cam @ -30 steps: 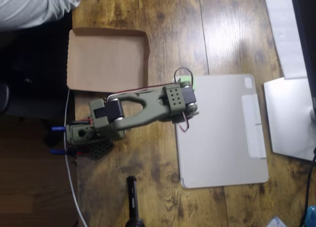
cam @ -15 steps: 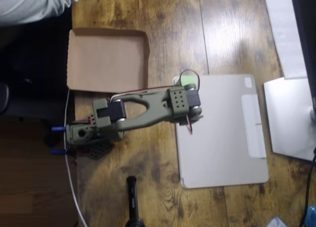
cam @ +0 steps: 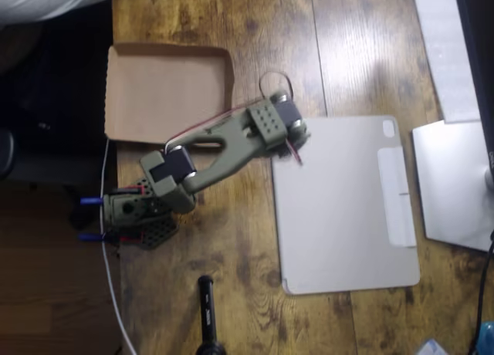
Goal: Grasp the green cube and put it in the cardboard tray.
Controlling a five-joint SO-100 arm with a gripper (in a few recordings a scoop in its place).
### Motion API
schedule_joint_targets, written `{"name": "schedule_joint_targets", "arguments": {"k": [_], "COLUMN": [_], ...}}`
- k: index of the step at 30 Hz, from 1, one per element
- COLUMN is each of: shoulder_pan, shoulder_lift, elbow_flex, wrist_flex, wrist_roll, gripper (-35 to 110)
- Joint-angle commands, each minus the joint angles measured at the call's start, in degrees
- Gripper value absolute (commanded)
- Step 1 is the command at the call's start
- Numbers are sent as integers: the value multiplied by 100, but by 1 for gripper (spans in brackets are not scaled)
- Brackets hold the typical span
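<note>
Overhead view. Olive-green arm [cam: 216, 143] reaches from its base [cam: 135, 212] at lower left of centre up and right, across the wooden table [cam: 255, 31]. Wrist end with gripper [cam: 287, 127] sits over the upper left corner of the grey tablet cover [cam: 347, 208], just right of the cardboard tray [cam: 166, 92]. Fingers hidden beneath the wrist housing; cannot tell whether jaws are apart or together. Green cube not discernible under the arm. Tray lies in the upper left of the frame, its inside plain. Black cylindrical object [cam: 207, 312] at bottom edge.
</note>
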Motion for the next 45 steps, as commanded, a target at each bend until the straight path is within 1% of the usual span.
{"name": "schedule_joint_targets", "arguments": {"k": [1,6,13,18,24,31,38,45], "shoulder_pan": [-308,-571,-510,-413,-369,-237,-246,-308], "shoulder_lift": [53,-211,-747,-1538,-1433,-1248,-1230,-1248], "elbow_flex": [-299,-765,-694,-1046,-870,-1099,-492,246], "wrist_flex": [-141,-220,-932,-1072,-1169,-1169,-1679,-2470], "wrist_roll": [-44,44,290,352,439,105,-141,-299], "gripper": [0,0,3,6,16,20,27,30]}}
